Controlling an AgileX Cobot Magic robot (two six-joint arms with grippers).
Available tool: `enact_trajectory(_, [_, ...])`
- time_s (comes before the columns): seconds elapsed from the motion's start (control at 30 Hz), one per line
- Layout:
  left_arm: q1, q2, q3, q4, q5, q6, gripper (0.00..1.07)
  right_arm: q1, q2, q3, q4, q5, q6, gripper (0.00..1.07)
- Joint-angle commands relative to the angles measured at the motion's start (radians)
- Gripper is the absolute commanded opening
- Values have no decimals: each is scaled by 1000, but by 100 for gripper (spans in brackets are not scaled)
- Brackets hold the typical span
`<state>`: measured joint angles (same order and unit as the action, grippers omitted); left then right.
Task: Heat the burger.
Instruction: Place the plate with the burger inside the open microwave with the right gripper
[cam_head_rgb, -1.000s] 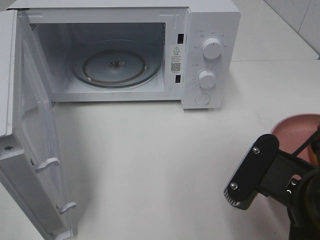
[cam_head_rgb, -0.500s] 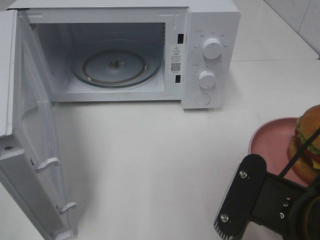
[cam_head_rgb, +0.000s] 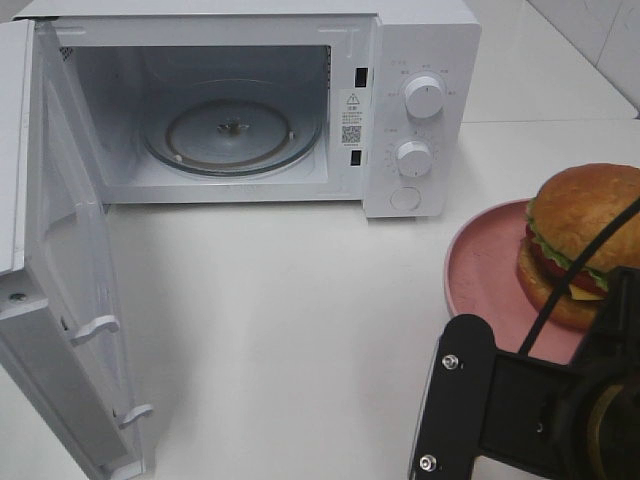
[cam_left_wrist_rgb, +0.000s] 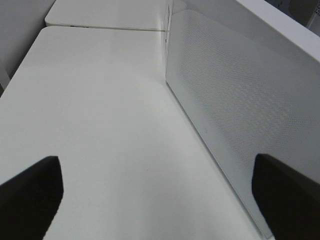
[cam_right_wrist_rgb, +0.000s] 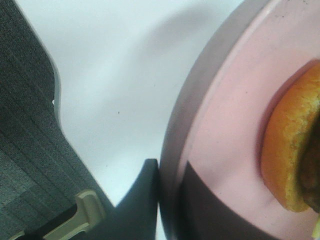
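Note:
The burger (cam_head_rgb: 585, 235), with a golden-brown bun, lettuce, tomato and cheese, stands on a round pink plate (cam_head_rgb: 480, 270) at the right edge of the table. In the right wrist view my right gripper (cam_right_wrist_rgb: 170, 200) is shut on the plate's rim (cam_right_wrist_rgb: 180, 125), one finger above it and one below, with the burger's bottom bun (cam_right_wrist_rgb: 287, 145) close by. My right arm (cam_head_rgb: 510, 410) covers the near part of the plate. The left gripper (cam_left_wrist_rgb: 157, 200) stands open and holds nothing, high over the table beside the microwave door (cam_left_wrist_rgb: 230, 100).
The white microwave (cam_head_rgb: 420, 100) stands at the back with a glass turntable (cam_head_rgb: 232, 135) inside. Its door (cam_head_rgb: 60, 280) is swung wide open toward the front left. White tabletop (cam_head_rgb: 300, 300) lies between the microwave and the plate.
The plate with the burger has slid left, further into the high view. My right arm has moved left with it. The left gripper stays open.

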<state>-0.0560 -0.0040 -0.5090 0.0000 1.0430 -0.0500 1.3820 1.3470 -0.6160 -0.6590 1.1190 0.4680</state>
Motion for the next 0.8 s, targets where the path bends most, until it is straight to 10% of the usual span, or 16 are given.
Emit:
enact_trajectory(0.03, [2, -21, 3, 6, -7, 1, 98, 3, -8, -16, -88, 8, -49, 0])
enact_trajectory(0.8, [2, -21, 3, 6, -7, 1, 98, 3, -8, -16, -172, -158, -332, 1])
